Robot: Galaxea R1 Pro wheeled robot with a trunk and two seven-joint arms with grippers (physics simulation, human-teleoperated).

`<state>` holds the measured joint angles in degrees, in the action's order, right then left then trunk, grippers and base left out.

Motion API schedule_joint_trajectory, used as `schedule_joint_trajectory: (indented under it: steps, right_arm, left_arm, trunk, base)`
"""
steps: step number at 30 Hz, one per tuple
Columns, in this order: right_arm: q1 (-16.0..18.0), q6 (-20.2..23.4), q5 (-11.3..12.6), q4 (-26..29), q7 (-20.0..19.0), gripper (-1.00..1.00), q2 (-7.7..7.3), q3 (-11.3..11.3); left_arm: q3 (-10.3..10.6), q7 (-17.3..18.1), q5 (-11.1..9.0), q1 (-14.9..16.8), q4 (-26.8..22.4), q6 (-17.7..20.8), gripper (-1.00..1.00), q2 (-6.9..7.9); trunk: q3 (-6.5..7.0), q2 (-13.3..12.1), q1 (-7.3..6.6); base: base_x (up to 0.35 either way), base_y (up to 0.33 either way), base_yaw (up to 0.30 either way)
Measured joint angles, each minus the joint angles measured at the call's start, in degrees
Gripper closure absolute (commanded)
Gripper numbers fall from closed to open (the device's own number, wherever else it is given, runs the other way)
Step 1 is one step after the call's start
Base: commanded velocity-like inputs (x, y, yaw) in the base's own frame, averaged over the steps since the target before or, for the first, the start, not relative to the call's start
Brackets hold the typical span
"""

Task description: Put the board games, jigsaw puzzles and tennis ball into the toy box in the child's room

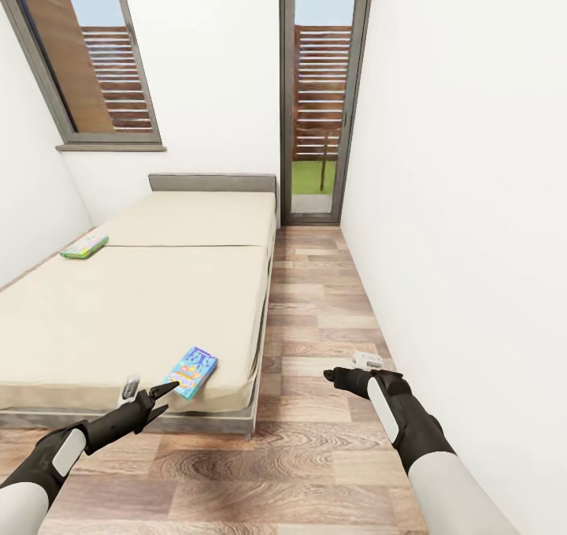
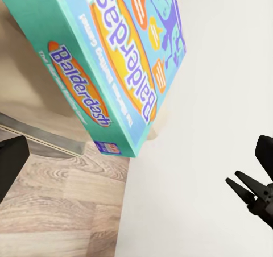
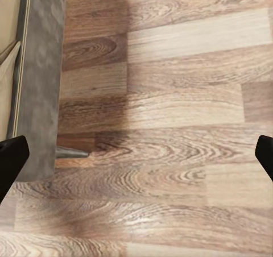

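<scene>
- Pale green board game (image 1: 84,246) lay far left on the bed (image 1: 142,299), untouched.
- Left gripper (image 1: 160,397) hovered, fingers apart, right at the blue board game (image 1: 191,372) near the bed's near right corner.
- That box sat close to the mattress edge, so a nudge could have tipped it onto the wood floor (image 1: 315,440).
- Right gripper (image 1: 335,375) hung over the floor, fingers spread, holding nothing.

Blue board game (image 1: 190,372) flat near bed (image 1: 118,306) corner; green game (image 1: 84,246) at far edge
</scene>
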<state>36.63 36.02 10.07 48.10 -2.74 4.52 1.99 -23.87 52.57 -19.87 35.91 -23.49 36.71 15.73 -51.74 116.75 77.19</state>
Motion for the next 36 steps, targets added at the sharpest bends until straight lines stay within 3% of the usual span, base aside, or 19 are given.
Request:
schedule_joint_trajectory:
  steps: [9, 16, 19, 36]
  right_arm:
    - [0.0, -0.01, 0.0, 0.0, 0.0, -1.0, 0.0, 0.0]
    - [0.0, -0.01, 0.0, 0.0, 0.0, -1.0, 0.0, 0.0]
    - [0.0, -0.03, 0.0, 0.0, 0.0, -1.0, 0.0, 0.0]
    - [0.0, -0.08, 0.0, -0.05, 0.0, -1.0, 0.0, 0.0]
  left_arm:
    - [-0.4, 0.07, 0.0, 0.0, 0.0, 0.0, -1.0, 0.0]
    - [-4.19, 0.02, 0.0, 0.0, -0.03, -0.03, -1.0, -0.07]
    - [-4.82, 0.05, 0.0, 0.0, -0.07, -0.07, -1.0, -0.08]
    - [-5.25, 0.16, -0.01, 0.0, -0.08, -0.09, -1.0, -0.09]
  trunk:
    - [0.0, 0.0, 0.0]
    - [0.0, 0.0, 0.0]
    - [0.0, 0.0, -0.01]
    - [0.0, 0.0, 0.0]
  base:
    - [0.0, 0.0, 0.0]
    - [0.0, 0.0, 0.0]
    - [0.045, 0.0, 0.0]
    - [0.046, 0.0, 0.0]
